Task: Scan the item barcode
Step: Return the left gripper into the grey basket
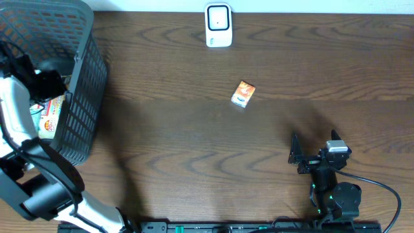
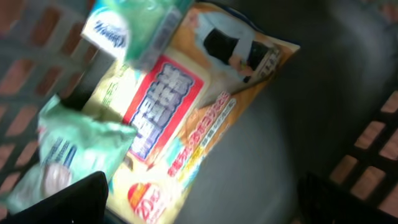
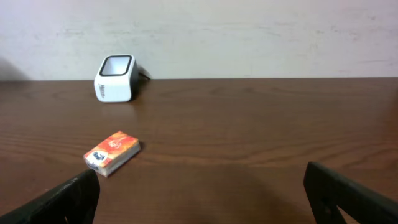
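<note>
The basket (image 1: pixel 90 97), grey with lattice walls, stands at the 10 o'clock corner of the counter (image 1: pixel 181 142). The left arm (image 1: pixel 13 110) reaches down into it from the 7 o'clock side. The left wrist view is blurred. It shows a yellow pack (image 2: pixel 205 118) with a red label lying flat on the basket floor. A green pack (image 2: pixel 68 143) lies on its 8 o'clock end, and a green-and-white pack (image 2: pixel 124 25) covers its 11 o'clock corner. The left fingers (image 2: pixel 68 202) appear as two dark shapes in the lower corners, spread wide over the yellow pack, and they hold nothing. The basket wall stands between them and the open counter.

The scanner (image 1: pixel 218 26), white with a dark window, stands at 12 o'clock near the far edge. The box (image 1: pixel 243 94), small and orange, lies flat on the wood at 5 o'clock from the scanner, well apart from it, near the middle of the counter. The right arm (image 1: pixel 336 197) sits at 5 o'clock by the near edge, with a black cable (image 1: pixel 381 188) curving at its 3 o'clock side. The right fingers (image 3: pixel 62 202) are spread fully and are empty. The box is at 11 o'clock from them, well apart.

The counter is dark brown wood with strong grain. Behind it stands a pale, plain wall (image 3: pixel 249 31).
</note>
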